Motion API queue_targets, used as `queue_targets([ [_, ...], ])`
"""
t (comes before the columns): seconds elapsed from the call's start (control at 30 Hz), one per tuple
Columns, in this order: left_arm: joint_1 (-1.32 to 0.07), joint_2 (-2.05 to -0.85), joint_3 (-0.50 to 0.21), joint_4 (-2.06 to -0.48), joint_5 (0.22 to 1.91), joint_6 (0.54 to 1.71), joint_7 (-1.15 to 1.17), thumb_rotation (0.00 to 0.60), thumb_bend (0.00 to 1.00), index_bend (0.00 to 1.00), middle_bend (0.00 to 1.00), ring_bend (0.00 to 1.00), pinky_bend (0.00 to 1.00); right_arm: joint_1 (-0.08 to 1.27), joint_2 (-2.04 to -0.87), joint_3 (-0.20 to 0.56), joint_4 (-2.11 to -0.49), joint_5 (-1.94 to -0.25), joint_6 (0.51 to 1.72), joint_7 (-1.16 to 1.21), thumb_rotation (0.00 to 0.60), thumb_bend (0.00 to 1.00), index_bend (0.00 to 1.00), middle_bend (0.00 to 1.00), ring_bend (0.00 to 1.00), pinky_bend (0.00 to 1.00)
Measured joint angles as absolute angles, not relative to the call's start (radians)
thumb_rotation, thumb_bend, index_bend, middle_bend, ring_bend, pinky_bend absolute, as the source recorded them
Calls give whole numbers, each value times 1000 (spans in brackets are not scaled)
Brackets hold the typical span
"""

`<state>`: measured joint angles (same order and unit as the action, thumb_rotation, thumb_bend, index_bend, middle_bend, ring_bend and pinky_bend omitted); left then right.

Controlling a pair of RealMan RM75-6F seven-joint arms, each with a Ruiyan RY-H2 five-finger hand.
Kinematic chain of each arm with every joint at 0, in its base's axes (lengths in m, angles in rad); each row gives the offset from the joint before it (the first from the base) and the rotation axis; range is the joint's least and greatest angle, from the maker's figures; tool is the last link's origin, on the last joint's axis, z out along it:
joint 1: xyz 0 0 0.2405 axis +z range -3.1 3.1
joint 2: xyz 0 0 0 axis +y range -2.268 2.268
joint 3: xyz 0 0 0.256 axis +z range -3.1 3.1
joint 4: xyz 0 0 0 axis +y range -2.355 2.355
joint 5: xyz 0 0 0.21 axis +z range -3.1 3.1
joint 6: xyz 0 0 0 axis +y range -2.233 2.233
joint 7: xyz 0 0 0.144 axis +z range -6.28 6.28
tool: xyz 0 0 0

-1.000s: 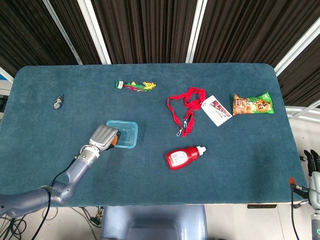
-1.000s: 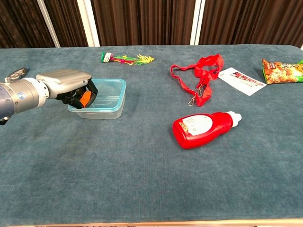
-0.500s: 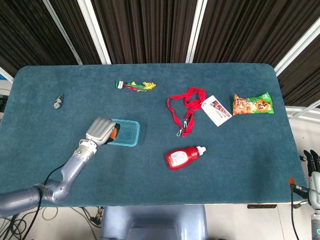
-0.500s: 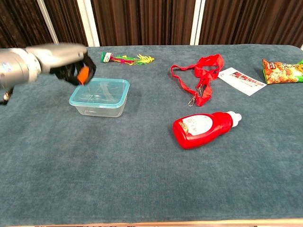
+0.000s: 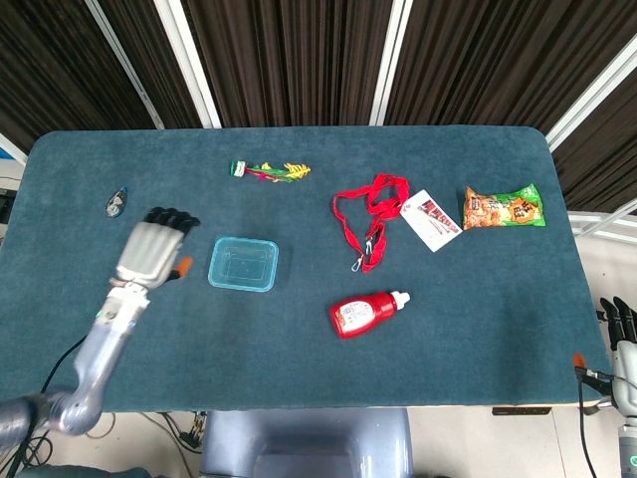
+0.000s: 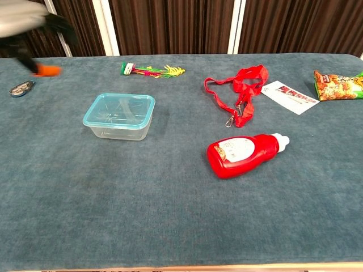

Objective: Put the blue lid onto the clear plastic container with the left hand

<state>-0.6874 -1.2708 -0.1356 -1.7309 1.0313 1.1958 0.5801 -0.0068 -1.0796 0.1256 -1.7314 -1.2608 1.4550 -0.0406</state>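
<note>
The blue lid lies flat on top of the clear plastic container, left of the table's middle. My left hand hangs in the air to the left of the container, apart from it, fingers spread and holding nothing; it shows blurred in the chest view's top left corner. The fingers, thumb and part of the palm of my right hand show at the head view's lower right edge, off the table, and their state is unclear.
On the blue table a red bottle lies right of the container. Farther back are a red lanyard with a card, a snack bag, a colourful packet and a small dark object at far left.
My left hand has let go of the lidded container, risen and drawn back to the left. The lid now sits flat on the container.
</note>
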Motion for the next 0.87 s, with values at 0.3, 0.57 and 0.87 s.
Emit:
queue_targets([
  [0.3,-438,-1207,18,-1705,1224,1406,382,600,278,61,45,0,44,4,-1063,105,-1708,-1338,1441,5,600,394,57,39,24,0],
  [0.57,-305,-1186,81,-1655,1323,1509,235,600,278,57,41,0,30,17,-1039,78,-1674,-1430,1429,74,600,394,57,39,23,0],
  [0.87,-238,-1134,88,-1703,1385,1573,200,600,278,55,50,0,30,21,-1046,68,-1651,-1475,1455,81,600,393,57,39,23,0],
])
